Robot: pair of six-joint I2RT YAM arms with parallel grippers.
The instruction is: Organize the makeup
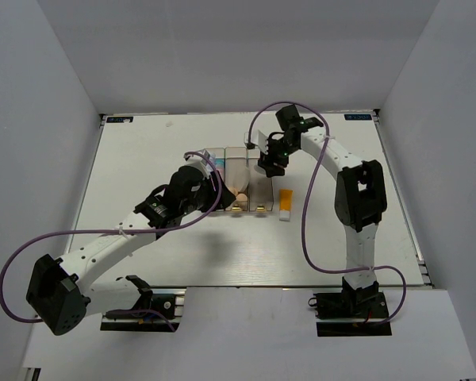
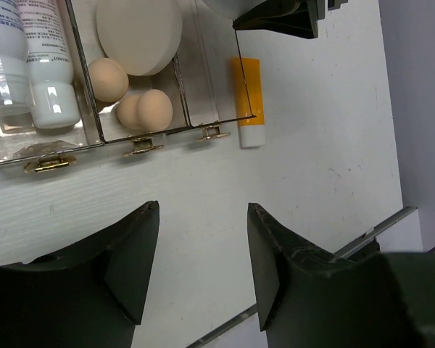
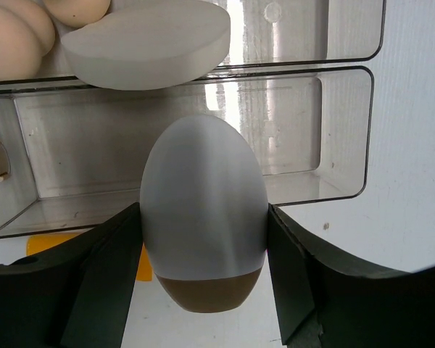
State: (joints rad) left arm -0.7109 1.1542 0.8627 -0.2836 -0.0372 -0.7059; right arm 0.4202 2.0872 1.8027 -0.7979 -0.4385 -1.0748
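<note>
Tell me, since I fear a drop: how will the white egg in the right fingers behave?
The white egg looks smooth and glossy, so it may slip from the right fingers, which touch only its curved sides. Set down in the bin, its rounded shape would probably roll.

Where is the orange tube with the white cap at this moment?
In the top view, the orange white-capped tube lies flat on the white table, just right of the rightmost clear bin.

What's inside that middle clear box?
The middle box holds a round puff and three beige sponges. The puff leans over the sponges, so whatever lies under it is hidden.
</note>
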